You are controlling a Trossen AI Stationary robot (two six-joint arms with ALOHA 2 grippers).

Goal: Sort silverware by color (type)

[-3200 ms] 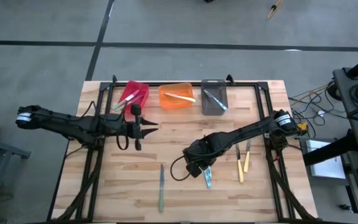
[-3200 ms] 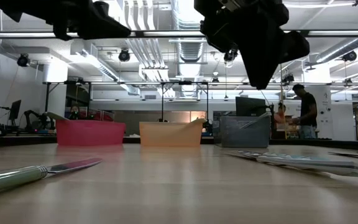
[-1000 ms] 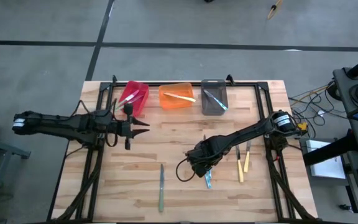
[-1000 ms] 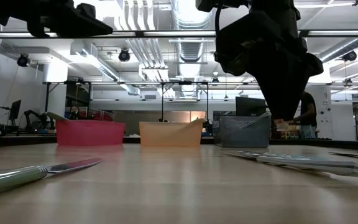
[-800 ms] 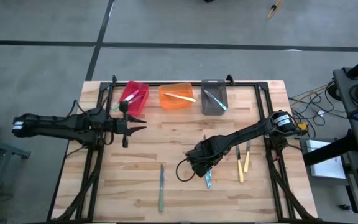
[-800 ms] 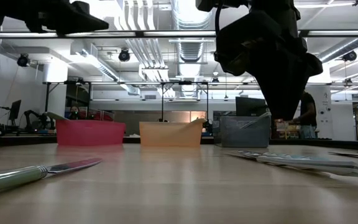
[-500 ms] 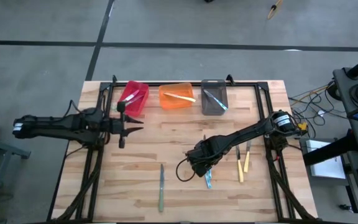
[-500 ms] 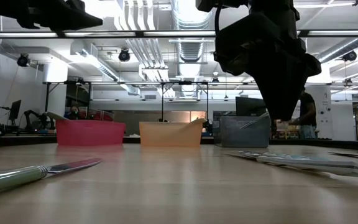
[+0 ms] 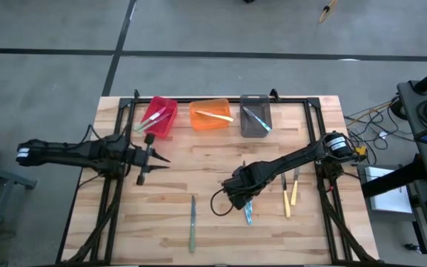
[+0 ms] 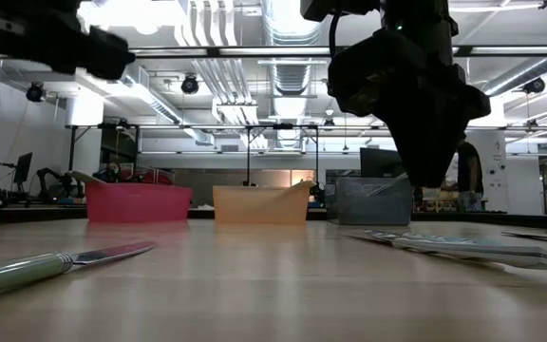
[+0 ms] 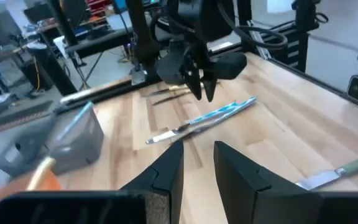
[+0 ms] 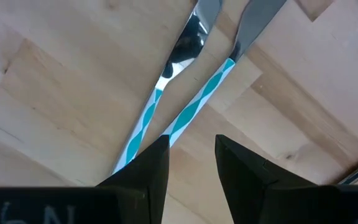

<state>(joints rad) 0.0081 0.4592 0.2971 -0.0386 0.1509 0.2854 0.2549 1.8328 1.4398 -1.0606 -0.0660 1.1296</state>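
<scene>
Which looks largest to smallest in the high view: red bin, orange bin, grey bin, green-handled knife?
1. Orange bin
2. Red bin, close to the orange, so unsure
3. Grey bin
4. Green-handled knife, longest but slimmest

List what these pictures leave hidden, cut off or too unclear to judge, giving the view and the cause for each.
- Blue-handled utensils: partly under the right gripper in the high view.
- Bin contents: low view, the bins' own walls hide them.
- Green-handled knife: cut off by the left wrist picture's edge.
- Grey bin: blurred in the left wrist view.

red bin (image 9: 159,115), orange bin (image 9: 210,115), grey bin (image 9: 255,116)
</scene>
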